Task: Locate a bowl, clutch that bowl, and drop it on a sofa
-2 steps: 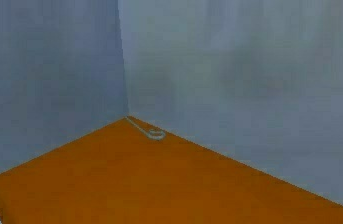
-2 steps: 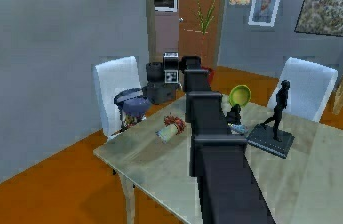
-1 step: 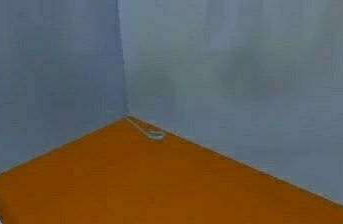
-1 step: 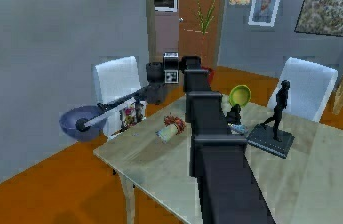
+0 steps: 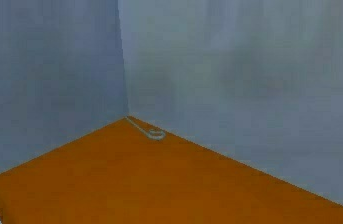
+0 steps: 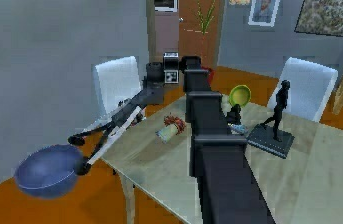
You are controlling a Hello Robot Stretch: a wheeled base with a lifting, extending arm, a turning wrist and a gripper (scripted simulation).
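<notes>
A dark blue bowl [image 6: 49,170] hangs at the far end of my gripper [image 6: 77,155], clear of the table and above the orange floor at the arm side view's lower left. The gripper holds the bowl. The dark arm bar [image 6: 214,150] rises from the bottom edge across the table, and the gripper's body reaches left from it past the table's edge.
A pale table [image 6: 309,170] carries a dark statue [image 6: 276,115], a yellow-green round thing [image 6: 239,96] and a small reddish thing [image 6: 171,127]. White chairs [image 6: 116,80] [image 6: 304,85] stand behind it. The forward view meets a grey wall corner [image 5: 125,60] over orange floor [image 5: 129,180].
</notes>
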